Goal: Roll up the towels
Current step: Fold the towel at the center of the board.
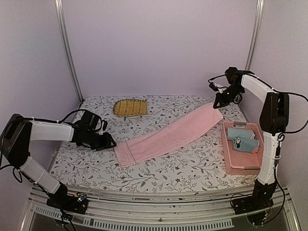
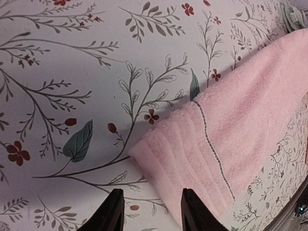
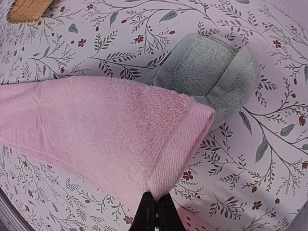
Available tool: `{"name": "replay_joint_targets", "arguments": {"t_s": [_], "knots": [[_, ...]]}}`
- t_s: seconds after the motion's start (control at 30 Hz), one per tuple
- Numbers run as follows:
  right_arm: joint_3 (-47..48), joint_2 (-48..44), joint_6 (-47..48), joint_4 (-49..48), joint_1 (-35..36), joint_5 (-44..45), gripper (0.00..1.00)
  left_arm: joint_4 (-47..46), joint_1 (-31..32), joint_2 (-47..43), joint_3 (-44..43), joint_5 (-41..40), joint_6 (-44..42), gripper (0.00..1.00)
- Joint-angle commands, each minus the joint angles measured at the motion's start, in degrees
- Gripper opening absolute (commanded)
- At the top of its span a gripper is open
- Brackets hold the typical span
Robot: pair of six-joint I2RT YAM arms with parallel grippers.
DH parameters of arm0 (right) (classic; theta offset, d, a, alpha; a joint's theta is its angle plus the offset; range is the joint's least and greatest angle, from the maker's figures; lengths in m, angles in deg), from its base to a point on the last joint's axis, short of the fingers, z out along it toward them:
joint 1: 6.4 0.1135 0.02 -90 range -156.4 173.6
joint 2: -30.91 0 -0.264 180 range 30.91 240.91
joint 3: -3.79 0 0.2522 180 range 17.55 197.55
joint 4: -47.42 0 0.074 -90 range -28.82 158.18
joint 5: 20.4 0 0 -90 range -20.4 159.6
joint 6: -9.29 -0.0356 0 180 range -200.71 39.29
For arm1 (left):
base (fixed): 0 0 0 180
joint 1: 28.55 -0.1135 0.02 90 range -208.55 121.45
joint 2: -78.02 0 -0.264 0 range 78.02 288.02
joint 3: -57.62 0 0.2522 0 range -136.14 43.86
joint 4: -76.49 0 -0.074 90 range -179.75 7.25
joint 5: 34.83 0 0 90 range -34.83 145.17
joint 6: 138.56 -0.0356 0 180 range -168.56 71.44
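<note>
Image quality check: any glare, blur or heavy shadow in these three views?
Top view: even, purplish light, no glare, soft shadows. Left wrist view: sharp; the pink towel casts a faint shadow. Right wrist view: green towel in focus, right gripper a dark silhouette.

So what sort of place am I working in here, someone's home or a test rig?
Most likely a lab test booth, not a home: plain walls framed by aluminium posts, a floral-covered table, and staged props, a pink towel and a pink basket.
</note>
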Motion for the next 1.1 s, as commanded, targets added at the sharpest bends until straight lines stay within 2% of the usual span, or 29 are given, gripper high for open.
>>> {"name": "replay_joint_targets", "arguments": {"t_s": [0.0, 0.13, 0.37, 0.57, 1.07], "knots": [[3.2, -4.2, 1.5, 1.1, -0.6, -3.4, 0.02, 1.5, 1.0, 2.0, -2.2, 1.4, -1.0, 0.43], [3.2, -3.3, 3.1, 3.2, 1.3, -13.4, 0.02, 2.1, 1.5, 2.5, -3.0, 1.5, -0.9, 0.41], [2.4, -1.5, 3.8, 4.0, 8.2, -17.1, 0.02, 3.7, 2.3, 2.6, -4.0, 0.5, -0.3, 0.41], [-0.8, -0.8, 2.1, 0.6, 13.1, -22.3, 0.02, 4.7, 3.1, 3.3, -4.5, 0.7, 0.1, 0.40], [1.0, 5.6, -2.5, -2.1, 23.4, -30.2, 0.02, 4.9, 4.1, 6.3, -3.9, 0.1, 1.5, 0.37]]}}
